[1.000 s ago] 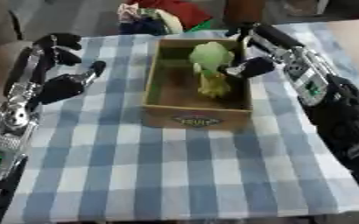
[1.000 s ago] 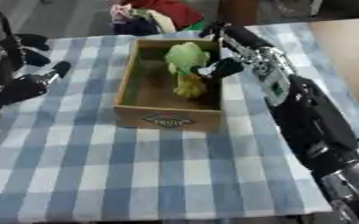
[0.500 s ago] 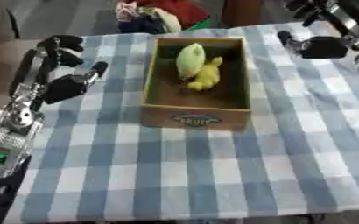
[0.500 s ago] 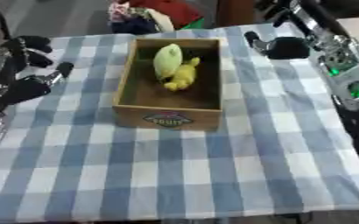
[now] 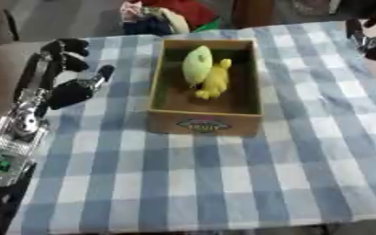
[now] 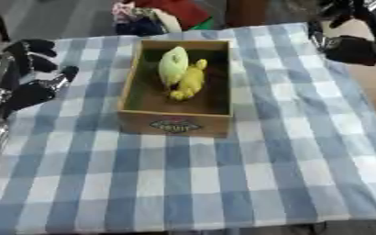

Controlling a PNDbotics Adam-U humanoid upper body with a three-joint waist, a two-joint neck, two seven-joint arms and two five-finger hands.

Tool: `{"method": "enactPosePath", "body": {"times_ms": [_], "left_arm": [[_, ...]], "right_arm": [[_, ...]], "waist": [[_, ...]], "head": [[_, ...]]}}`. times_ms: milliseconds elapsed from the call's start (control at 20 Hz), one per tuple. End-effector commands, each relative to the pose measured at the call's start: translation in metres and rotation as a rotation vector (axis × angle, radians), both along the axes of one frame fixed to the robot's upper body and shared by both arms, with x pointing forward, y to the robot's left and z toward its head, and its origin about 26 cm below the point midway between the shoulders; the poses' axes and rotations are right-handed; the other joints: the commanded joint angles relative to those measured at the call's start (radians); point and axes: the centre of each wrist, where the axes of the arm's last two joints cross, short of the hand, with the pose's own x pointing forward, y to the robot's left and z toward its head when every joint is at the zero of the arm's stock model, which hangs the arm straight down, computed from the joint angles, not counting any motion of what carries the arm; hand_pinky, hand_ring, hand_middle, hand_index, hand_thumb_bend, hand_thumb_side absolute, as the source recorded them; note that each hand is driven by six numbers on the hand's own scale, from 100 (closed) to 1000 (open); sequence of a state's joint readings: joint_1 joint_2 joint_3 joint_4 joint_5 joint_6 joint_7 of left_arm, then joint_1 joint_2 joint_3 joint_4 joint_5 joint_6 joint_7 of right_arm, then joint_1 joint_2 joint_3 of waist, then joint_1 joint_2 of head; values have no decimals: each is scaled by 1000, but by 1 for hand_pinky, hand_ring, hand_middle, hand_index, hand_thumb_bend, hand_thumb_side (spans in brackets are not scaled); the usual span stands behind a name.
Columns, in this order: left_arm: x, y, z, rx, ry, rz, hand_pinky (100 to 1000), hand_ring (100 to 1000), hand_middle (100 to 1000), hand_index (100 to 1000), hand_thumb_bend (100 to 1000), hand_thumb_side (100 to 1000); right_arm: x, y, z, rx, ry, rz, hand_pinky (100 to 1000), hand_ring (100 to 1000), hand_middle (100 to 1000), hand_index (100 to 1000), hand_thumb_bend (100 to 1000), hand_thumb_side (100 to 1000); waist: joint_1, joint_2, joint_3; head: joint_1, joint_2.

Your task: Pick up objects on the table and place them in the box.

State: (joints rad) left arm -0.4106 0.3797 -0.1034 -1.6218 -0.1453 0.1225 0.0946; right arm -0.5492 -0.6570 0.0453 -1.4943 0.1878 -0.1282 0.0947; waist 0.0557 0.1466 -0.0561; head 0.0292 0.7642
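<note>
Cardboard box (image 5: 205,124), open-topped, brown w/ a small oval label on its near wall, sits on the blue-and-white checked tablecloth (image 5: 223,183) between the two hands, closer to the left one. Inside it, toward the far end, lie a pale green oval object (image 5: 196,64) and a yellow toy-like object (image 5: 215,79), touching each other; the green one is on the side nearer the left hand, the yellow one on the side nearer the right hand. Shape of the yellow item is hard to make out, poss. a small figure.

Left hand (image 5: 67,89), black w/ silver joints, rests over the cloth just beside the box's left wall, not touching it. Fingers are relaxed & spread apart, pointing right, toward the box, holding nothing.

Right hand (image 6: 350,46) is at the far right corner, well apart from the box, over the cloth's edge. It's dark and partly cut off by the frame; can't tell whether its fingers are curled or straight.

Beyond the left hand and box, past the table's far edge, is a pile of red & mixed-colour items (image 5: 163,13).
</note>
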Motion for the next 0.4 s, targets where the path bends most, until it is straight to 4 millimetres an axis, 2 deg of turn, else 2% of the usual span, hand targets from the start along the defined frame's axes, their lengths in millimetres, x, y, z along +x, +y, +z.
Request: {"method": "enactPosePath", "body": {"times_ms": [50, 400], "left_arm": [[0, 10, 9, 9, -31, 26, 669, 581, 607, 743, 523, 229], [-1, 13, 7, -10, -39, 41, 661, 573, 600, 739, 523, 223]], "right_arm": [[-9, -12, 16, 18, -42, -26, 596, 693, 689, 785, 108, 234], [-17, -25, 7, 96, -19, -64, 588, 682, 674, 775, 100, 229]], "waist": [[-7, -12, -2], [-8, -8, -5]], "head": [[6, -7], [9, -8]]}}
